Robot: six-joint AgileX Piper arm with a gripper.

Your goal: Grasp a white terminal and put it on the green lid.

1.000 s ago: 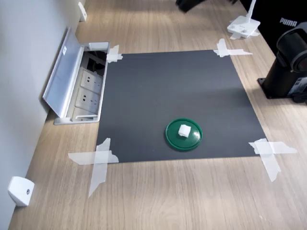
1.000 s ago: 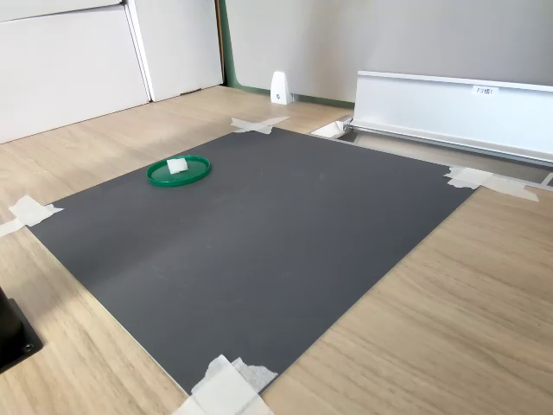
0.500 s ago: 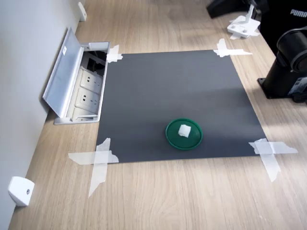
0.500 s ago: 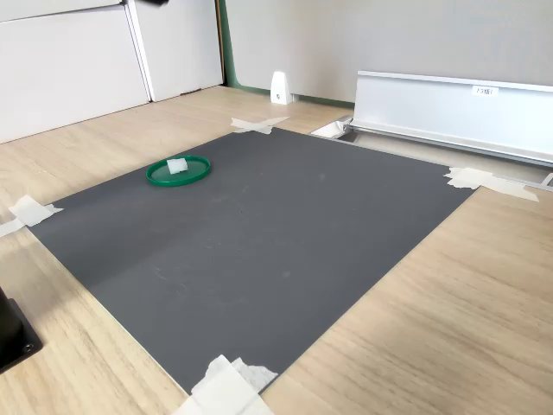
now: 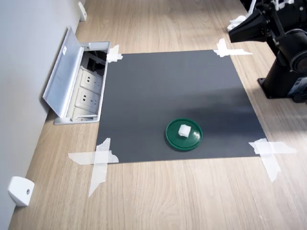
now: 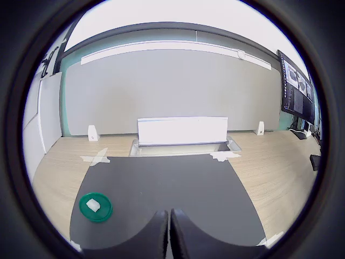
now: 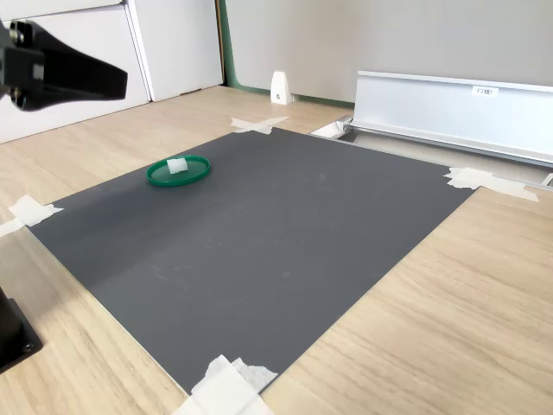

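The white terminal (image 5: 184, 130) sits on the green lid (image 5: 192, 141), a little off the lid's centre, and the lid lies flat on a dark grey mat (image 5: 168, 91) taped to the wooden desk (image 5: 192, 196). In the first exterior view the lid is near the mat's front edge, closer to the mat's front right corner than to its front left one. In the second exterior view the terminal (image 7: 177, 165) and lid (image 7: 197, 172) lie toward the mat's far left part.

The gripper (image 5: 232, 35) hangs in the air above the mat's far right corner as the first exterior view shows it, well apart from the lid and touching nothing. The jaws are pressed together, tip against tip, with nothing between them; the wrist view shows the two fingers (image 6: 158, 237) closed with only a thin seam between them. From the wrist view the lid (image 6: 103, 210) with the terminal (image 6: 93, 204) on it lies off to one side of the jaws, across a stretch of bare mat (image 6: 172, 183).

Strips of white tape (image 5: 98, 160) hold the mat's corners. Beyond the mat's left edge in the first exterior view, an open socket box (image 5: 86, 93) with a raised metal flap is set into the desk beside the wall.
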